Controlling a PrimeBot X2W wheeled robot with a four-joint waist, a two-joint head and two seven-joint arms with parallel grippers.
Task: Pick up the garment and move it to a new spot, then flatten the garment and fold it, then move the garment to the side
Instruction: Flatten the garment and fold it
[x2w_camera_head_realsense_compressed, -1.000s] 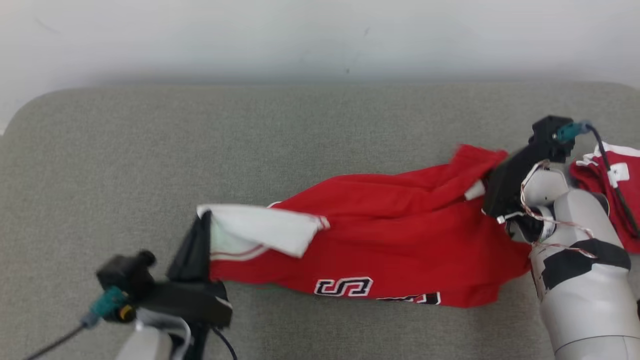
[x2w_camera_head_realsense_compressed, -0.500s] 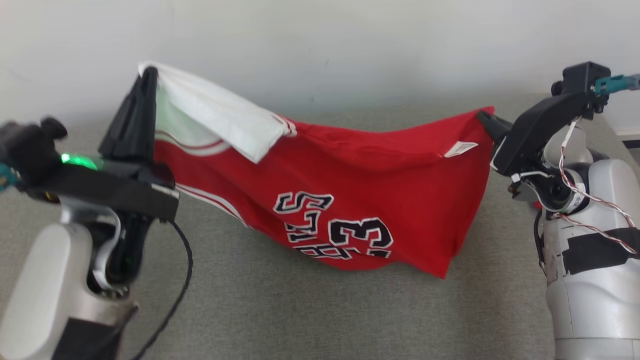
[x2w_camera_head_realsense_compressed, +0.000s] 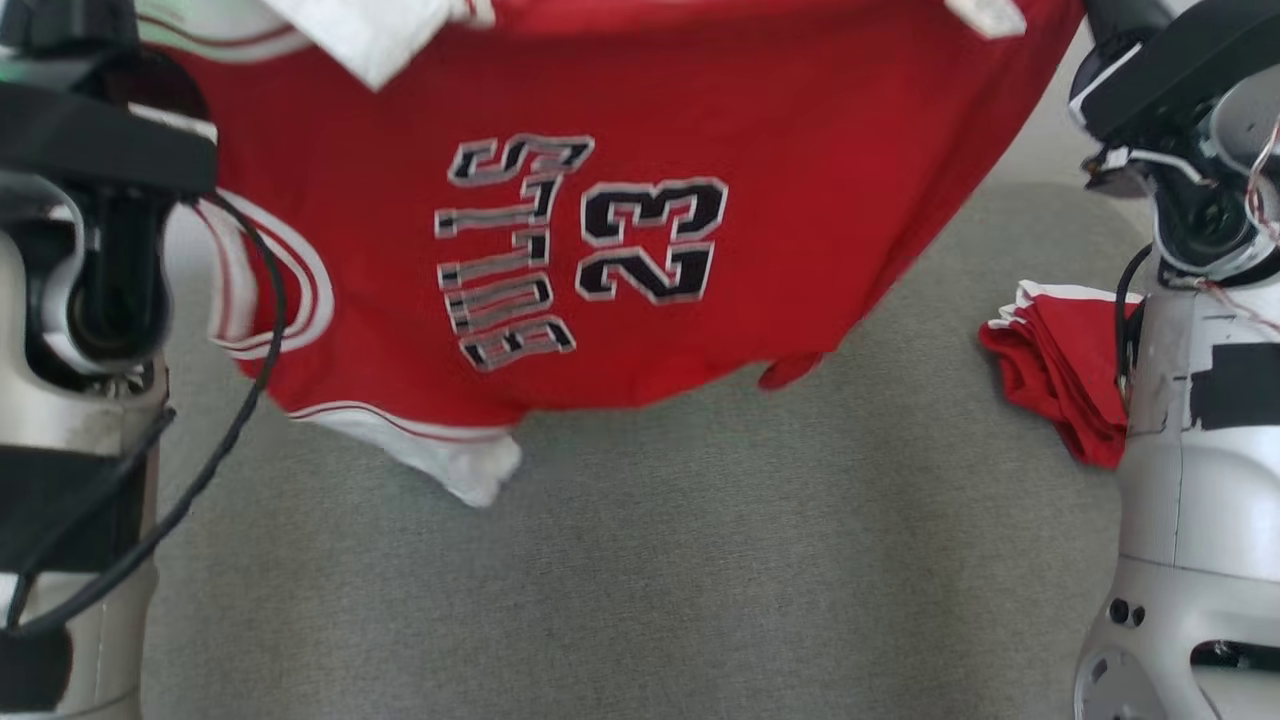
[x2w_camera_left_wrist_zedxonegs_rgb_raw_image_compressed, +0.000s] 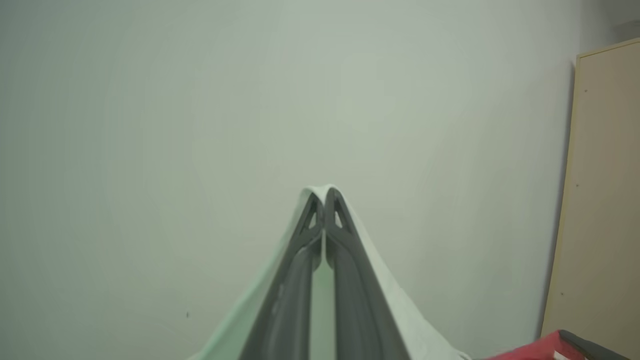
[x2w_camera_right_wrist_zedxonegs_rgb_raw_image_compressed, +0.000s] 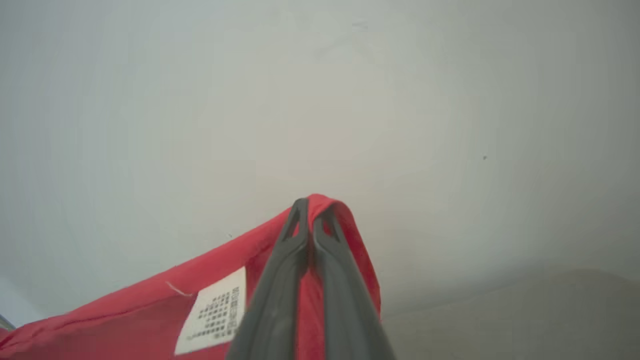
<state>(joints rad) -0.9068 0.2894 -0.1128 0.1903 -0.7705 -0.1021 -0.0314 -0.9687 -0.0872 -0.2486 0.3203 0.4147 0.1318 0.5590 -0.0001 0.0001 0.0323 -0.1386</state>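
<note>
A red jersey (x2w_camera_head_realsense_compressed: 760, 150) with a black "23" hangs sideways, spread between my two raised arms above the grey cushioned surface (x2w_camera_head_realsense_compressed: 650, 580). Its white-trimmed lower corner (x2w_camera_head_realsense_compressed: 470, 470) dangles close to the surface. In the left wrist view my left gripper (x2w_camera_left_wrist_zedxonegs_rgb_raw_image_compressed: 324, 200) is shut on a white part of the jersey (x2w_camera_left_wrist_zedxonegs_rgb_raw_image_compressed: 380, 295), which drapes over both fingers. My right gripper (x2w_camera_right_wrist_zedxonegs_rgb_raw_image_compressed: 311, 210) is shut on a red edge of the jersey (x2w_camera_right_wrist_zedxonegs_rgb_raw_image_compressed: 130, 320), beside a white label (x2w_camera_right_wrist_zedxonegs_rgb_raw_image_compressed: 215, 312). The left forearm (x2w_camera_head_realsense_compressed: 80, 300) and right forearm (x2w_camera_head_realsense_compressed: 1200, 330) frame the head view.
A second red garment with white trim (x2w_camera_head_realsense_compressed: 1050, 360) lies bunched on the surface beside my right arm. A pale wall (x2w_camera_right_wrist_zedxonegs_rgb_raw_image_compressed: 320, 100) rises behind the surface. A beige panel (x2w_camera_left_wrist_zedxonegs_rgb_raw_image_compressed: 600, 200) stands at the right edge of the left wrist view.
Both arms have lifted the jersey off the surface, from lying bunched to hanging spread high in the air. The head view has shifted as well.
</note>
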